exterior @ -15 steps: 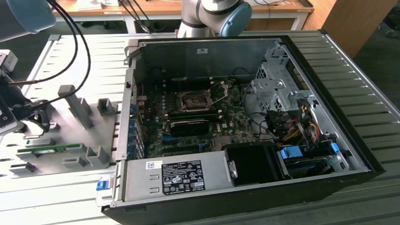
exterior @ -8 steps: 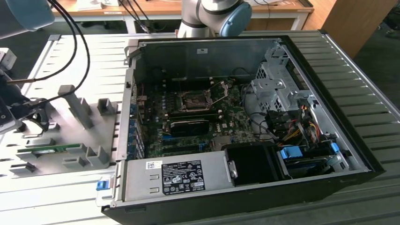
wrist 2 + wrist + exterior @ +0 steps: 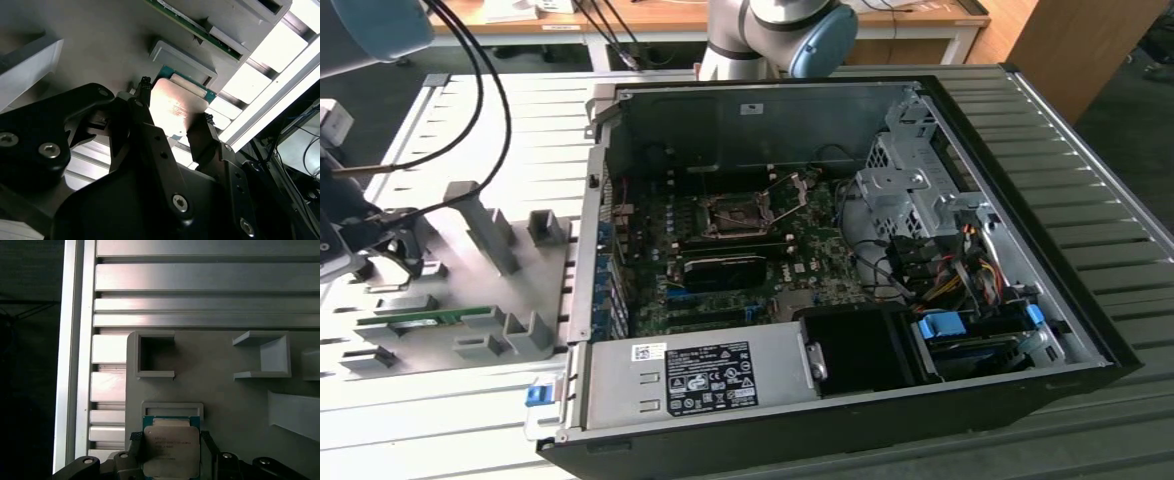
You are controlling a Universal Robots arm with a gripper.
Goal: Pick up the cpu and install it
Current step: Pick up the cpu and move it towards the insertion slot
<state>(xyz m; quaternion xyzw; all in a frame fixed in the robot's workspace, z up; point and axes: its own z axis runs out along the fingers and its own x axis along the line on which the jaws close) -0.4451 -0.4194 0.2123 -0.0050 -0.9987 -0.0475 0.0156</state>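
1. Your end effector (image 3: 171,439) is clamped on the cpu (image 3: 171,452), pressing its two opposite edges.
2. The cpu lies flat on the grey fixture plate (image 3: 225,405), butted against a small bracket (image 3: 172,407), outside the computer case (image 3: 761,110).
3. For this pickup, I'd judge a level chip and centred grip best, so it clears the bracket without tilting.
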